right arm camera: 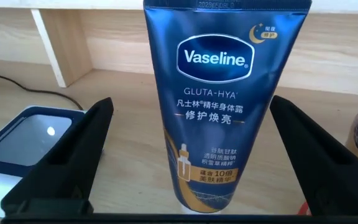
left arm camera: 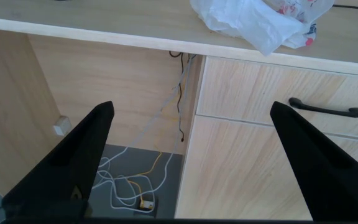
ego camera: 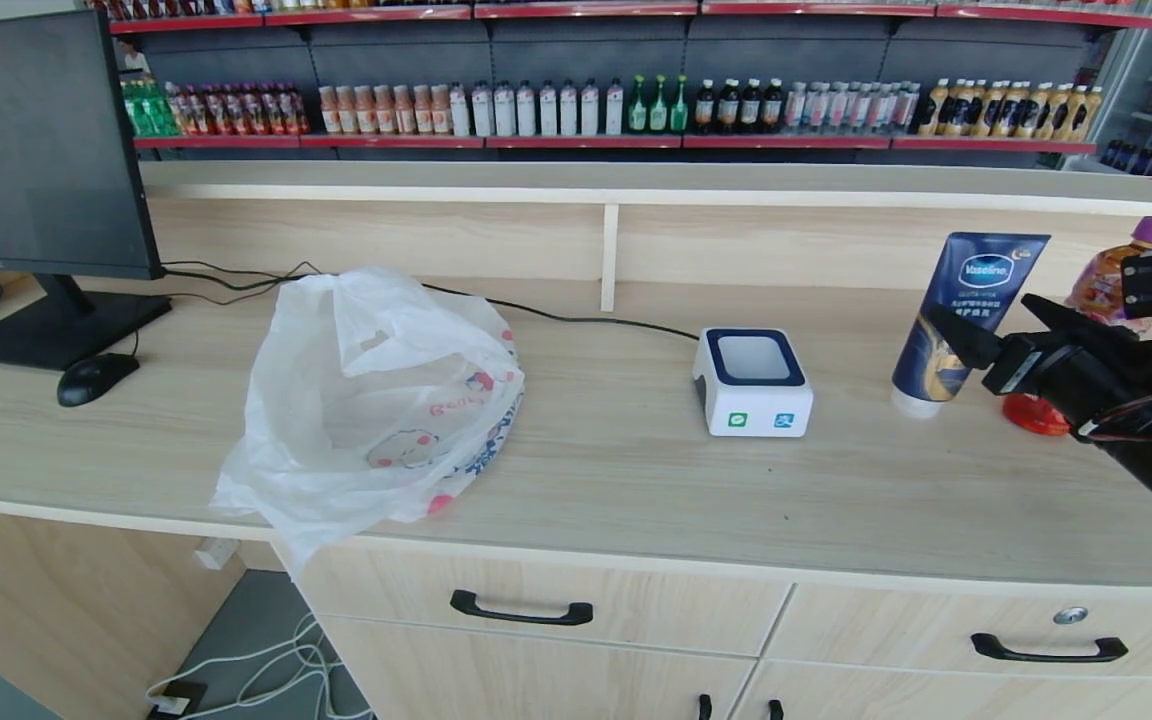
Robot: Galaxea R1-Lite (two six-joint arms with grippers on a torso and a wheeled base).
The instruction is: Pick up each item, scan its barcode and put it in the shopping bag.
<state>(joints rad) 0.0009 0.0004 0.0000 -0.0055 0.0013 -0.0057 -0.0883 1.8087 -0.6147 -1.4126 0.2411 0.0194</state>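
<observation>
Nearest in, the left claw hangs low in front of the drawers, below the surface's edge. Its fingers are spread wide, with nothing between them.

Up on the surface, the bag sits at the near edge, slumped, with a fold drooping over the lip. Trouble spot number one: the mouth has partly sagged, so a dropped item could land on the plastic and not inside. A tug could also drag the whole bag off the edge.

Mid-surface sits the scanner, window up, its cable running back along the surface.

Now the action: the right claw is lined up on the tube, fingers wide apart, one on each side, gripping nothing yet. The tube stands upright on its narrow cap, well right of the scanner. That's the big risk, I'd say. It's tall on a small foot, so if one finger arrives first it could topple before the grip closes. It's a soft tube too, and a squeeze may let it slip or twist, turning the barcode away from the scanner.

Just beyond it, the bottle stands close by, and a wide sweep of the outer finger could knock it over.

Farther back are the monitor on the left and the stocked shelves behind.
</observation>
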